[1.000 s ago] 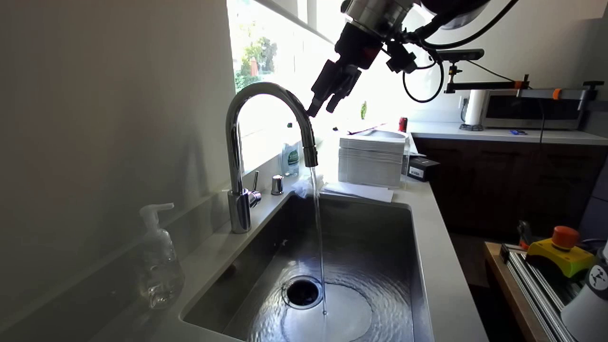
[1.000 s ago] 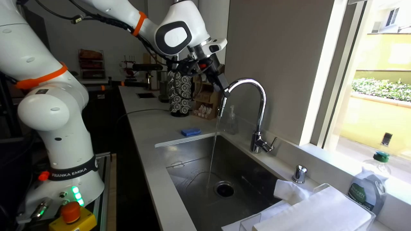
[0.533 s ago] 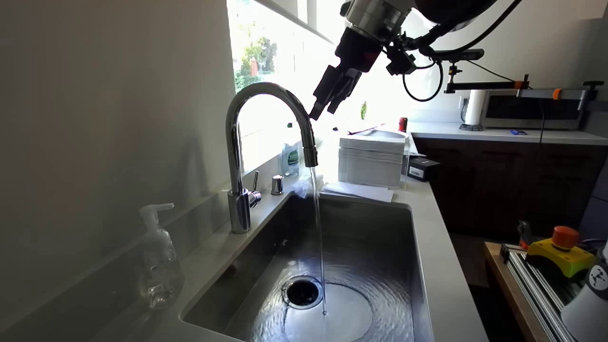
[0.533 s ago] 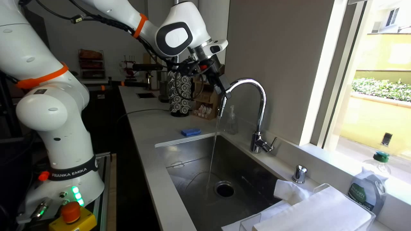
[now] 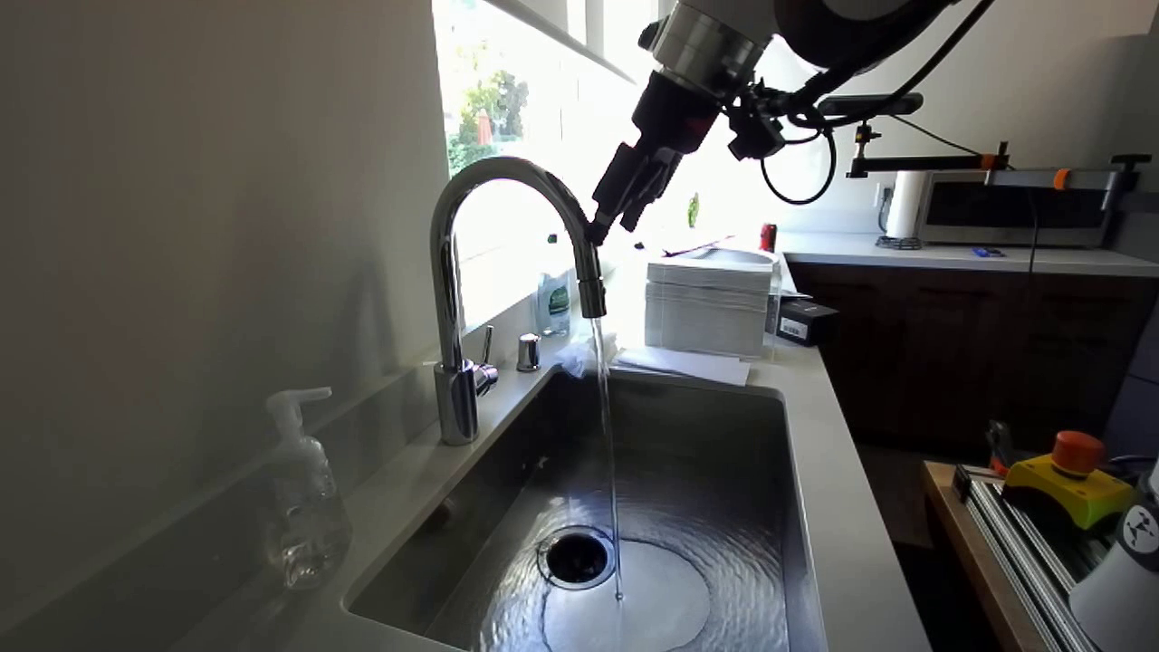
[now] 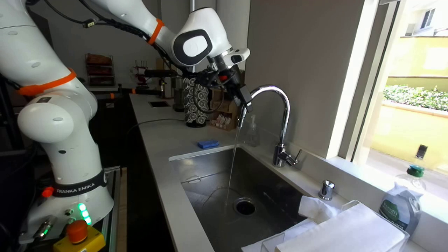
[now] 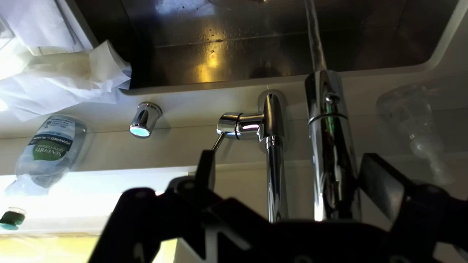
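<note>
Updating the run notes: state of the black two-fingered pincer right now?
Pincer: open, holding nothing; in the wrist view the curved, silvery chrome faucet spout shows between its jaws, nearer one of them, contact unclear.

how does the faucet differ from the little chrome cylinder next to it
The faucet is tall; the chrome cylinder is short. The faucet arches over the sink, while the cylinder stands upright near its edge. Water runs from the faucet; none shows coming from the cylinder. Both are shiny and stand on the counter.
</note>
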Tool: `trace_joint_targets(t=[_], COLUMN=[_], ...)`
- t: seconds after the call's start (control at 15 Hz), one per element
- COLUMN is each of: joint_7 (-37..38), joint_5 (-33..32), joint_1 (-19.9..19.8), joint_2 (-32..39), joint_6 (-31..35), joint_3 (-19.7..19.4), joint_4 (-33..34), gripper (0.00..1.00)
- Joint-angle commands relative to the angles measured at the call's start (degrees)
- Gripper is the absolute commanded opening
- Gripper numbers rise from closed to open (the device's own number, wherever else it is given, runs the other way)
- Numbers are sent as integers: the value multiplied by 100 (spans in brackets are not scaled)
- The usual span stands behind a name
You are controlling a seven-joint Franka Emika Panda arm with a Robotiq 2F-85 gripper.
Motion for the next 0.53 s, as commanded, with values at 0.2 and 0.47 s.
trace_joint_targets(t=[0.2,0.47], joint_7=[-77,-97], joint_5=[-34,-111], joint_1=[80,20], joint_2=[345,477], joint_6=[488,577], joint_3=[-12,-16], joint_4=[-45,-58], gripper=[100,100])
